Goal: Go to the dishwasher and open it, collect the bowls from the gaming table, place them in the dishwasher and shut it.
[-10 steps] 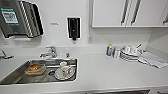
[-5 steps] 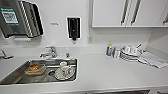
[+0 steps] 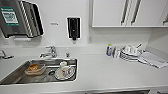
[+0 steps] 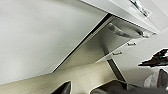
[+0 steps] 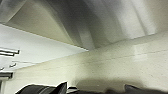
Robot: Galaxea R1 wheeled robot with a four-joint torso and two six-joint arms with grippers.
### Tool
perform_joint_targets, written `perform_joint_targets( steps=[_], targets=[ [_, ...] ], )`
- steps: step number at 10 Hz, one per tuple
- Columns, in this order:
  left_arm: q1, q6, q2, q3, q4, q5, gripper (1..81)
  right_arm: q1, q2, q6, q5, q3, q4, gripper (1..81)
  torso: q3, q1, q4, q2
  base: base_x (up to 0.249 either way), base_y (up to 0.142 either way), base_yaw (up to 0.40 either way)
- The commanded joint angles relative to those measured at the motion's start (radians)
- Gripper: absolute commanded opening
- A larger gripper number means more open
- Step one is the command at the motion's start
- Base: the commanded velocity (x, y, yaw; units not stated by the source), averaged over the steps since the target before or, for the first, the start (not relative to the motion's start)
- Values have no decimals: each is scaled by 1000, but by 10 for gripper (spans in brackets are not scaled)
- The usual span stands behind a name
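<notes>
Facing the white counter [image 3: 105, 72], you have no sure sight of the dishwasher; a dark strip at the counter's front edge may be it. Dirty dishes sit in the steel sink [image 3: 15, 75] at the left end, stacked plates [image 3: 130, 53] toward the right rear corner. You cannot tell either gripper's state.

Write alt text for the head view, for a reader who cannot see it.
A white kitchen counter with a stainless-steel sink holding used dishes and a chrome tap. A stack of white plates sits further along; a black wall dispenser and white upper cabinets hang above.
</notes>
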Motion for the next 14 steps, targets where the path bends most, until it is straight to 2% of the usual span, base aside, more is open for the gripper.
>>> perform_joint_targets(
  steps=[1, 4, 6, 7, 8, 10, 11, 14],
  targets=[
    [-92, 2, -55, 36, 35, 15, 811, 165, -117, 52, -91, 95, 16, 811, 0, 0, 0, 0, 0, 0, 0],
    [-92, -4, -52, 30, 31, 16, 811, 267, -139, 138, -191, 136, 16, 811, 0, 0, 0, 0, 0, 0, 0],
    [-92, -4, -51, 30, 31, 15, 811, 312, -139, 225, -197, 149, 13, 811, 0, 0, 0, 0, 0, 0, 0],
    [-92, -4, -52, 32, 34, 12, 811, 339, -137, 242, -203, 150, 14, 811, 0, 0, 0, 0, 0, 0, 0],
    [-99, -3, -54, 39, 37, 9, 811, 366, -134, 273, -234, 153, 14, 811, 0, 0, 0, 0, 0, 0, 0],
    [-102, 4, -46, 70, 52, 0, 811, 396, -137, 346, -246, 153, 13, 811, 0, 0, 0, 0, 0, 0, 0],
    [-102, 4, -42, 88, 77, -22, 811, 407, -134, 365, -246, 155, 13, 811, 0, 0, 0, 0, 0, 0, 0],
    [-102, 4, -20, 98, 83, -24, 811, 416, -91, 437, -246, 146, 13, 811, 0, 1, 0, 0, 0, 0, 0]
  ],
)
